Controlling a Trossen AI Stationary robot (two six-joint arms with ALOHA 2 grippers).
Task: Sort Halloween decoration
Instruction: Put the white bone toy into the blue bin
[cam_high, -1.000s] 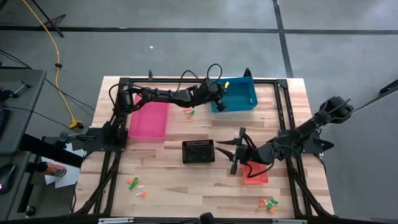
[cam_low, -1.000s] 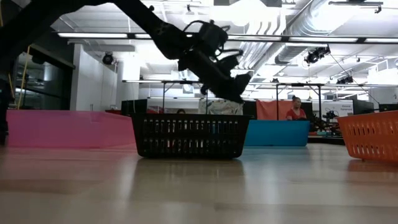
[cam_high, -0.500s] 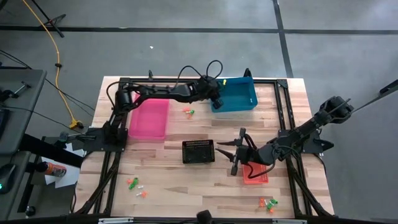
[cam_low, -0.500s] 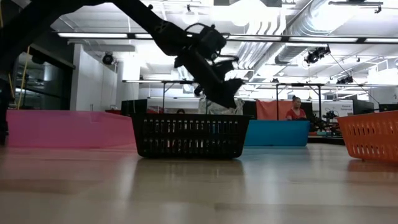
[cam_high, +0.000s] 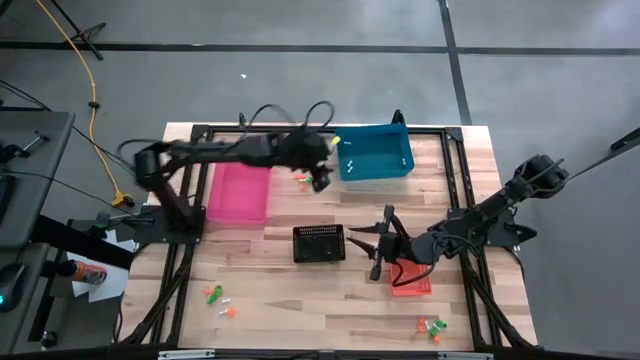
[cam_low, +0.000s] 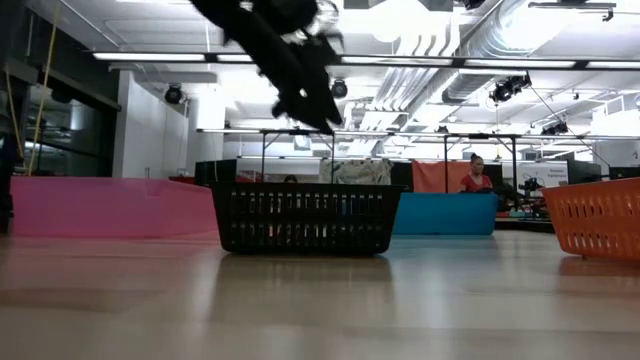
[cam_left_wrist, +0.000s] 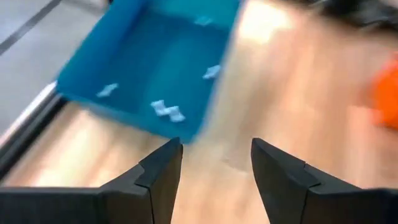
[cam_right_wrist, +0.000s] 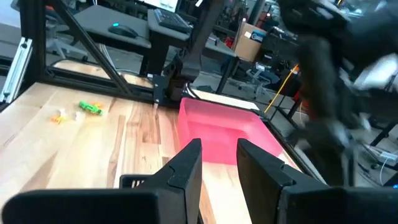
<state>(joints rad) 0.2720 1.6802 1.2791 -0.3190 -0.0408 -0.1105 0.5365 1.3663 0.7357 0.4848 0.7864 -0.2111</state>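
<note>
The Halloween decoration is tiny trinkets. Orange and green ones lie on the table near my left gripper (cam_high: 303, 180), at the near left (cam_high: 218, 295) and at the near right (cam_high: 432, 327). White ones (cam_left_wrist: 165, 110) lie on the floor of the blue bin (cam_high: 377, 150). My left gripper (cam_high: 322, 180) (cam_left_wrist: 216, 149) is open with nothing between its fingers. It hangs above the table between the pink bin (cam_high: 240, 190) and the blue bin. My right gripper (cam_high: 368, 245) (cam_right_wrist: 219, 149) waits open beside the black basket (cam_high: 319, 243), also with nothing between its fingers.
A red bin (cam_high: 410, 280) stands under the right arm, near the table's right edge. A black frame (cam_high: 300, 128) runs around the work area. The low view shows the black basket (cam_low: 305, 217) in front, with the pink, blue and orange bins behind and beside it.
My left gripper has drawn back from the blue bin's left end. It has gone toward the table's left edge and risen, and it now hangs over the bare wood between the pink and blue bins. The right arm has kept still.
</note>
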